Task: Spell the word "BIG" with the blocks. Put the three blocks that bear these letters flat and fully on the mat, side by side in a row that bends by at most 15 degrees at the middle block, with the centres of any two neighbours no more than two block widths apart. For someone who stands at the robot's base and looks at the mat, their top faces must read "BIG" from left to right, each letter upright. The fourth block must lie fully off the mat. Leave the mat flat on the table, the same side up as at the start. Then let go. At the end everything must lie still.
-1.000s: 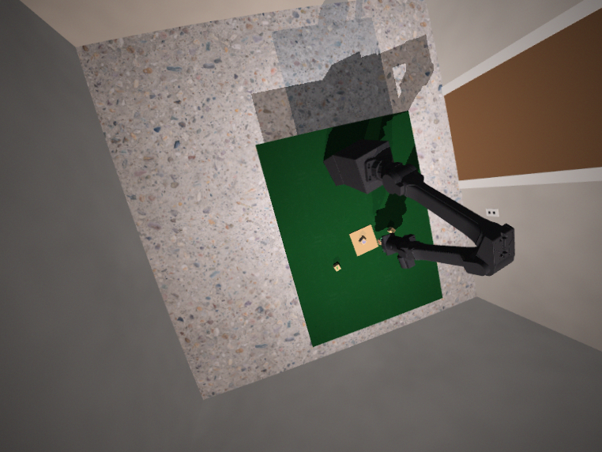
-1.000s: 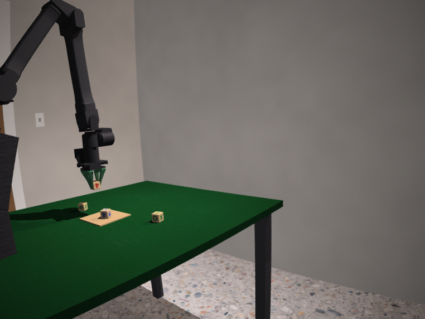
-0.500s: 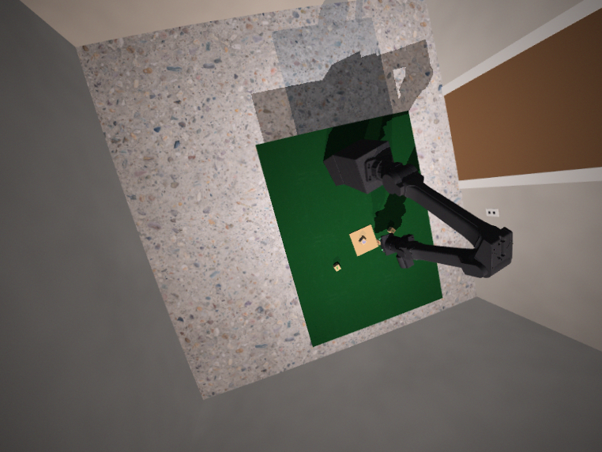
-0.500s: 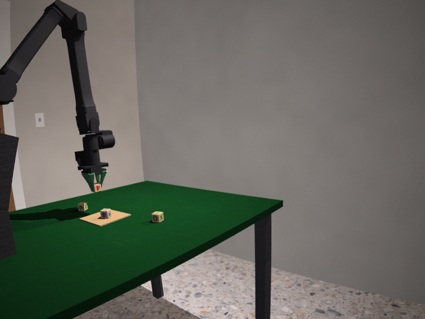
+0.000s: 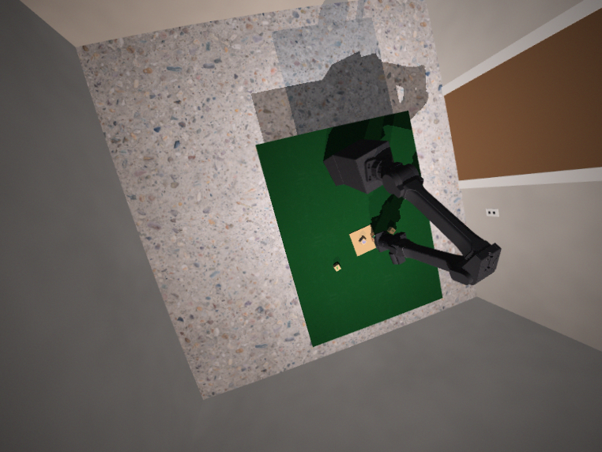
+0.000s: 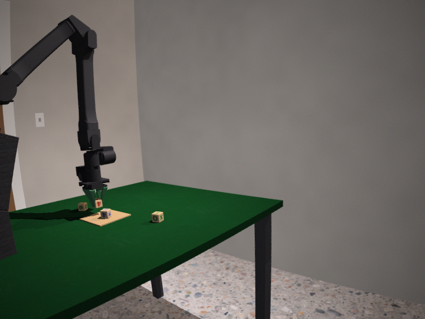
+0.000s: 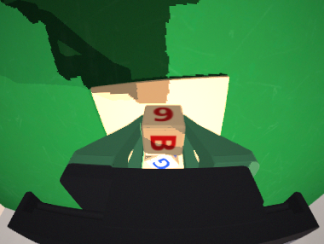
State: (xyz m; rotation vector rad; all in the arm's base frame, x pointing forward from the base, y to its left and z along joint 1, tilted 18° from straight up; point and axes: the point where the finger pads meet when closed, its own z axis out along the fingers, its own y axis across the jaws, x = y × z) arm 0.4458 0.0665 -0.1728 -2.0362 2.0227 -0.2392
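In the exterior view's lower left, green fingers, partly closed, grip the red-lettered block (image 5: 373, 235) (image 6: 98, 203) (image 7: 163, 140) above the wooden mat (image 5: 358, 246) (image 6: 116, 217) (image 7: 213, 102); rigid and probably light, it should be held by opposite flat sides. Right of it, the blue-lettered block (image 5: 363, 239) (image 6: 105, 213) (image 7: 162, 162) sits on the mat.

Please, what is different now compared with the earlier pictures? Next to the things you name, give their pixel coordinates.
The tool (image 5: 373, 235) (image 6: 98, 202) (image 7: 163, 120) has moved down, bringing the red B block (image 6: 98, 203) (image 7: 164, 116) closer to the table (image 5: 310, 219) (image 6: 164, 247) (image 7: 264, 47). Nothing was newly grasped or let go. The mat (image 5: 357, 249) (image 6: 118, 215) (image 7: 202, 98), the blue G block (image 5: 363, 240) (image 6: 105, 213) (image 7: 162, 162) on it and both green-lettered blocks (image 5: 337, 267) (image 5: 391, 230) (image 6: 157, 217) (image 6: 82, 206) stayed in place.
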